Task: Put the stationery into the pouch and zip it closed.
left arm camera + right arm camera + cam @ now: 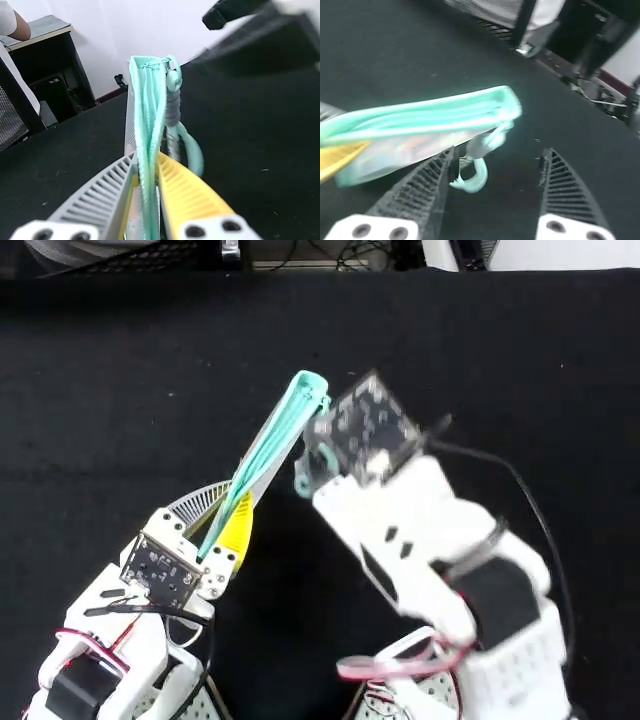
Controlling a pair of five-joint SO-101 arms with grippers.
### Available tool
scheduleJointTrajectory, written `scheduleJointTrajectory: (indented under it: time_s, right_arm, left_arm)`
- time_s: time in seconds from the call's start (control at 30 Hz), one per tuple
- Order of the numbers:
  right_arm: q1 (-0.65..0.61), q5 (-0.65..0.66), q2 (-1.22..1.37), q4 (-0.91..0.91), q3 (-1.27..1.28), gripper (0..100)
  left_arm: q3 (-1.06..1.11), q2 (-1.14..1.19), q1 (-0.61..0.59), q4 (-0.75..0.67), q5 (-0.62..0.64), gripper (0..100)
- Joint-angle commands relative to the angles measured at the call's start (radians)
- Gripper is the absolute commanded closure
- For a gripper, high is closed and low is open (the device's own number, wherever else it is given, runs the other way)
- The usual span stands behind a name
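Above the tabletop [120, 390], clamps one end of the pouch [270, 445] in the left gripper [145, 160], long axis pointing straight away toward the right gripper [501, 151]. Holds that gripper spread wide at the far end, zip pull [472, 175] dangling between its fingers, closer to one.

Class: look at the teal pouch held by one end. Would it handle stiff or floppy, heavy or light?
Probably light and fairly stiff: the pouch juts straight from the left claw without drooping. Its thin sides would likely flex if pushed. The zipper pull dangles, so it may swing.
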Motion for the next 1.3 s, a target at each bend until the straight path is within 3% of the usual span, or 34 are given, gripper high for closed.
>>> scheduleJointTrajectory:
  time_s: [0.0,0.07,0.17,0.3,0.4,0.63,0.83,0.97,1.13,1.27]
  right_arm:
    - [-0.021,0.006,-0.065,0.041,-0.045,72.7]
    - [0.009,0.006,-0.094,0.057,-0.038,72.7]
    - [0.126,0.002,-0.128,0.066,0.002,75.7]
    - [0.292,0.005,-0.166,0.021,0.156,98.6]
    - [0.362,0.008,-0.199,-0.038,0.309,95.6]
    - [0.496,0.008,-0.255,-0.195,0.639,98.4]
    - [0.523,-0.008,-0.314,-0.298,0.846,98.4]
    - [0.523,-0.094,-0.364,-0.381,0.980,98.4]
    - [0.523,-0.107,-0.444,-0.411,1.063,98.4]
    - [0.523,-0.107,-0.509,-0.411,1.110,98.4]
  left_arm:
    - [-0.031,0.006,-0.007,-0.040,0.008,97]
    - [-0.042,0.003,-0.039,-0.040,0.008,97]
    - [-0.071,0.000,-0.180,-0.040,-0.003,97]
    - [-0.147,0.006,-0.443,-0.041,-0.043,97]
    - [-0.162,0.009,-0.550,-0.101,-0.043,97]
    - [-0.145,0.150,-0.564,-0.213,-0.109,97]
    - [-0.160,0.565,-0.564,-0.414,-0.127,97]
    - [-0.291,0.888,-0.568,-0.528,-0.138,97]
    - [-0.607,1.238,-0.621,-0.514,-0.138,97]
    - [-0.834,1.405,-0.575,-0.331,-0.133,97]
